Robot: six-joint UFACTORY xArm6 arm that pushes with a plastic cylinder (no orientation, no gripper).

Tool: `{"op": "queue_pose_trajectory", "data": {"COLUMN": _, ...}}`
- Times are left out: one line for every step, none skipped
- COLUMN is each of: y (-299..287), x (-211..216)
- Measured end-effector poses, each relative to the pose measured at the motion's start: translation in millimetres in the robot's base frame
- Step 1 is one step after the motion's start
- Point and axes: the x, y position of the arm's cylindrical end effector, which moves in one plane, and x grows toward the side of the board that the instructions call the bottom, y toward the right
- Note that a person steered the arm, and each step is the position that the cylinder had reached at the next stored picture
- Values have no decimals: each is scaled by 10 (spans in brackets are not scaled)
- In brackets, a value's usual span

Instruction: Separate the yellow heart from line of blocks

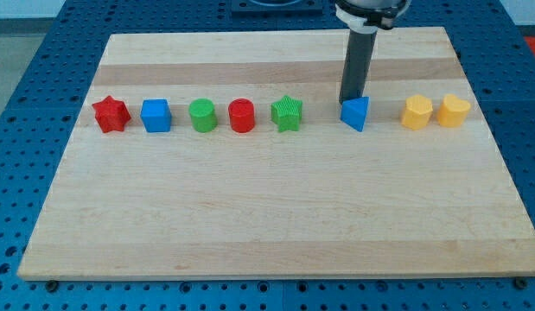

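A line of blocks runs across the wooden board (267, 216). From the view's left: a red star (111, 114), a blue cube (156, 115), a green cylinder (202, 115), a red cylinder (241, 115), a green star (286, 113), a blue triangle (355, 113), a yellow hexagon-like block (416, 112) and the yellow heart (453, 111) at the right end. The heart sits close beside the other yellow block. My tip (348, 100) is just above the blue triangle's top edge, touching or nearly touching it, left of the yellow blocks.
The board lies on a blue perforated table (16, 52). The arm's body (368, 13) hangs over the board's top edge.
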Motion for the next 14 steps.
{"op": "queue_pose_trajectory", "data": {"y": 0, "x": 0}}
{"op": "queue_pose_trajectory", "data": {"y": 0, "x": -63}}
{"op": "queue_pose_trajectory", "data": {"y": 0, "x": -252}}
{"op": "queue_pose_trajectory", "data": {"y": 200, "x": -378}}
{"op": "queue_pose_trajectory", "data": {"y": 669, "x": -378}}
{"op": "queue_pose_trajectory", "data": {"y": 1160, "x": -378}}
{"op": "queue_pose_trajectory", "data": {"y": 1512, "x": -221}}
{"op": "queue_pose_trajectory", "data": {"y": 1788, "x": 46}}
{"op": "queue_pose_trajectory", "data": {"y": 1892, "x": 220}}
{"op": "queue_pose_trajectory", "data": {"y": 1811, "x": 237}}
{"op": "queue_pose_trajectory", "data": {"y": 1580, "x": 237}}
{"op": "queue_pose_trajectory", "data": {"y": 1357, "x": 239}}
{"op": "queue_pose_trajectory", "data": {"y": 1185, "x": 351}}
{"op": "queue_pose_trajectory", "data": {"y": 991, "x": 517}}
